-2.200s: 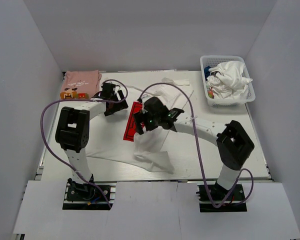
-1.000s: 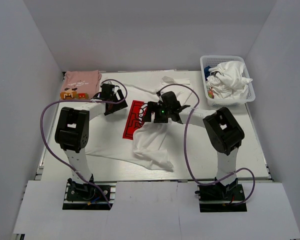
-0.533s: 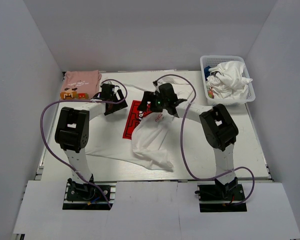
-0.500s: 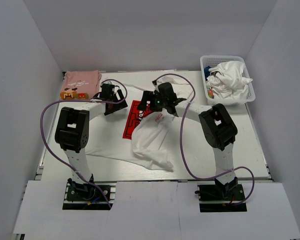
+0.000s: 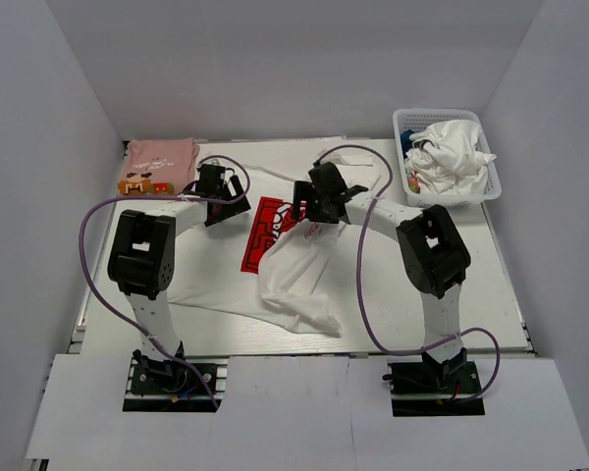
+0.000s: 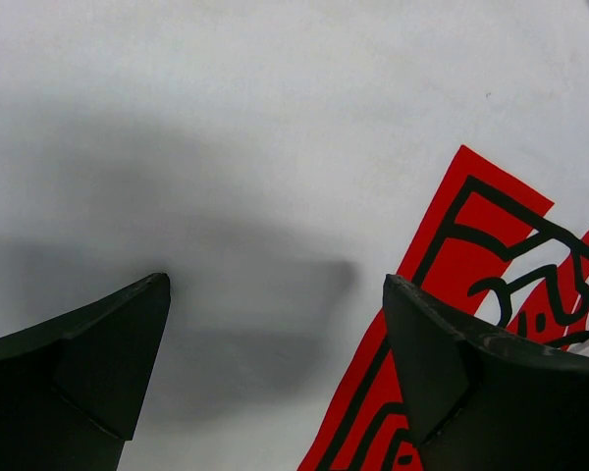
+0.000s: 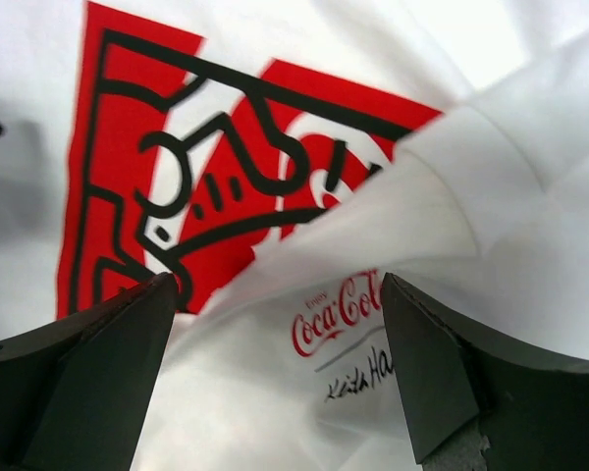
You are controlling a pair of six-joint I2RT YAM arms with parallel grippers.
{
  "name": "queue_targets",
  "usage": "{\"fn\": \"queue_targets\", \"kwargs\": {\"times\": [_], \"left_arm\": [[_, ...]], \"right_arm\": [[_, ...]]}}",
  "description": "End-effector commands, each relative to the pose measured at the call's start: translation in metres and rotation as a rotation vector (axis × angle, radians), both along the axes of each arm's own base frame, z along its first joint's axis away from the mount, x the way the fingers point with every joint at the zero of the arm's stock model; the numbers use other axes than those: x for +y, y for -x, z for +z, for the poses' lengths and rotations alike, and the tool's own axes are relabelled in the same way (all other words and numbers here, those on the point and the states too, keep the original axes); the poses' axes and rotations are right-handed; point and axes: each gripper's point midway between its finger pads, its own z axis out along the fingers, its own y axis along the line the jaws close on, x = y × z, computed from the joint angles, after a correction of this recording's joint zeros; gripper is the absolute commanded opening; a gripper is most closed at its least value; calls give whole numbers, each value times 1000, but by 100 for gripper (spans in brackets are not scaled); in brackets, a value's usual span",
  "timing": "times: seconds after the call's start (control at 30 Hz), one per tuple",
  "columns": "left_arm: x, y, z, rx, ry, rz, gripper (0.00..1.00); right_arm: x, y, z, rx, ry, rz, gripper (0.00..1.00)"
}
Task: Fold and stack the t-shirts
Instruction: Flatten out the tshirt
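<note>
The white t-shirt (image 5: 296,283) lies spread on the table, its red square print (image 5: 262,235) partly covered by a folded-over flap. The pink t-shirt (image 5: 162,155) lies folded at the back left. My left gripper (image 5: 224,208) is open and empty, low over the white cloth just left of the print (image 6: 471,255); its own wrist view (image 6: 275,363) shows white cloth and the print's edge between the jaws. My right gripper (image 5: 304,208) is open and empty over the flap's edge. Its wrist view (image 7: 275,373) shows the Coca-Cola script (image 7: 339,314) and the print (image 7: 177,196) below the jaws.
A white mesh basket (image 5: 452,199) with bunched white clothes (image 5: 452,152) stands at the back right. The white walls close in on three sides. The right arm's purple cable (image 5: 358,285) loops over the table to the right of the shirt.
My right gripper has moved from the shirt's middle toward the back, and the shirt's right side still lies over the print. The left arm has not moved.
</note>
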Motion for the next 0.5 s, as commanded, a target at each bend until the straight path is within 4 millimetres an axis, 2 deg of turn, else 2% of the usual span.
{"fn": "queue_targets", "kwargs": {"times": [0.0, 0.03, 0.07, 0.23, 0.47], "left_arm": [[11, 31, -41, 150, -25, 12, 100], [11, 31, -41, 150, -25, 12, 100], [11, 33, -42, 159, -27, 12, 100], [11, 33, -42, 159, -27, 12, 100], [13, 33, -46, 167, -36, 17, 100]], "right_arm": [[-5, 0, 11, 13, 35, -72, 90], [1, -1, 16, 9, 25, -63, 90], [0, 0, 8, 28, 32, -62, 90], [11, 0, 10, 22, 13, -39, 90], [11, -2, -6, 84, 37, -83, 90]]}}
